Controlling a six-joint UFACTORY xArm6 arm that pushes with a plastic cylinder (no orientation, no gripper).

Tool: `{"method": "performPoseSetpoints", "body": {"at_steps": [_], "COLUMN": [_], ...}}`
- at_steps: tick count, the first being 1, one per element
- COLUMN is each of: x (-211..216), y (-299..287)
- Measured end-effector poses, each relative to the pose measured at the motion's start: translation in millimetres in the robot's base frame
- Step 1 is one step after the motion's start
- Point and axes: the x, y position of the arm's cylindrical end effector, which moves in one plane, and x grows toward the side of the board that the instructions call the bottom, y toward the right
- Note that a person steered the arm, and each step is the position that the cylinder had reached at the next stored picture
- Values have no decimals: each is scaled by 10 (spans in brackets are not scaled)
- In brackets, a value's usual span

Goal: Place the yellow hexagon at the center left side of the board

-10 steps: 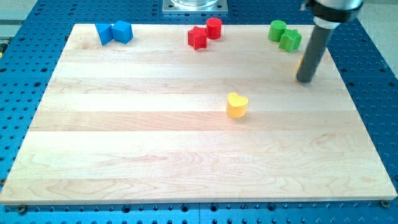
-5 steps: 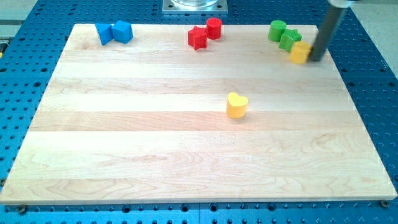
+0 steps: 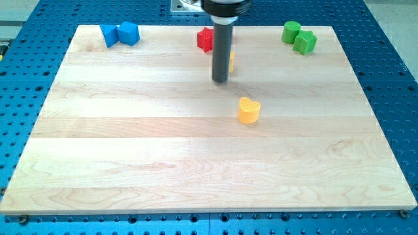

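Note:
The yellow hexagon (image 3: 232, 61) is mostly hidden behind my rod; only a thin yellow sliver shows at the rod's right edge, near the view's top centre. My tip (image 3: 220, 81) rests on the board just left of and below that sliver. A yellow heart (image 3: 249, 110) lies below and to the right of the tip, apart from it.
A red star (image 3: 205, 40) sits just above-left of the rod; the red cylinder is hidden behind the rod. Two blue blocks (image 3: 120, 33) sit at the top left. Two green blocks (image 3: 299, 36) sit at the top right. The wooden board (image 3: 196, 170) lies on a blue perforated table.
The rod has swept from the board's right edge leftward to the top centre. The yellow hexagon has moved left with it, away from the green blocks.

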Motion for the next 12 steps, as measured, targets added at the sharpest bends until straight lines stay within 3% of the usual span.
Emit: {"method": "performPoseSetpoints", "body": {"at_steps": [1,2,3,4,5,6,7,9,10,11,12], "x": [-148,-557,-214,135,-202,-466,-339,-369,280,522,272], "y": [928,929,-187,-656,-256,-456,-1087,-1675,-2204,-2236,-1973]}}
